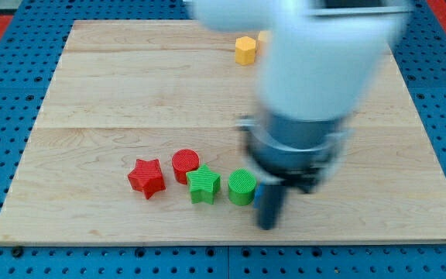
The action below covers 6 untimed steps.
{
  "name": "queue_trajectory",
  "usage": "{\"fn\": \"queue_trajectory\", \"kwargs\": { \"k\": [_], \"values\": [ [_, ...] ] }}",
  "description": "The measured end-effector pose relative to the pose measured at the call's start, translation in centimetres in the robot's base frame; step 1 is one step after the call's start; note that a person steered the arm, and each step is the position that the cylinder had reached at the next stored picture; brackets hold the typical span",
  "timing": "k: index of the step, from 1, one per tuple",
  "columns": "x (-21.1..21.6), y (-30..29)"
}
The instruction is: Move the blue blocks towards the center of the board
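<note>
- Wooden board (114,101): carries every block.
- Arm (316,70): blurred; no jaws, only a rod, gripping nothing.
- Red star (146,177), red cylinder (185,164), green star (204,185), green cylinder (241,187): clustered near the view's bottom.
- Yellow block (245,50): near the view's top.
- Blue block (259,191): mostly hidden sliver, touching the rod.
- My tip (267,225): just right of the green cylinder.

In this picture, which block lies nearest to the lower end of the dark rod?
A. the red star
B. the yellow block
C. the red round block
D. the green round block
D: my tip stands just to the view's right of the green round block, while the red star and the red round block lie further to the view's left and the yellow block sits near the view's top.
</note>
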State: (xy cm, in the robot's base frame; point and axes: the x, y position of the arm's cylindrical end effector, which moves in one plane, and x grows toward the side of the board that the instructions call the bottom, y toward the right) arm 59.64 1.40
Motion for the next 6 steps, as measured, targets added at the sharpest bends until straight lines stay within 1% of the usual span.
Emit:
{"fn": "queue_trajectory", "kwargs": {
  "k": [1, 2, 4, 6],
  "values": [
    [-1.3, 1.5],
    [-0.7, 5.8],
    [-7.1, 3.4],
    [-0.3, 6.7]
  ]
}}
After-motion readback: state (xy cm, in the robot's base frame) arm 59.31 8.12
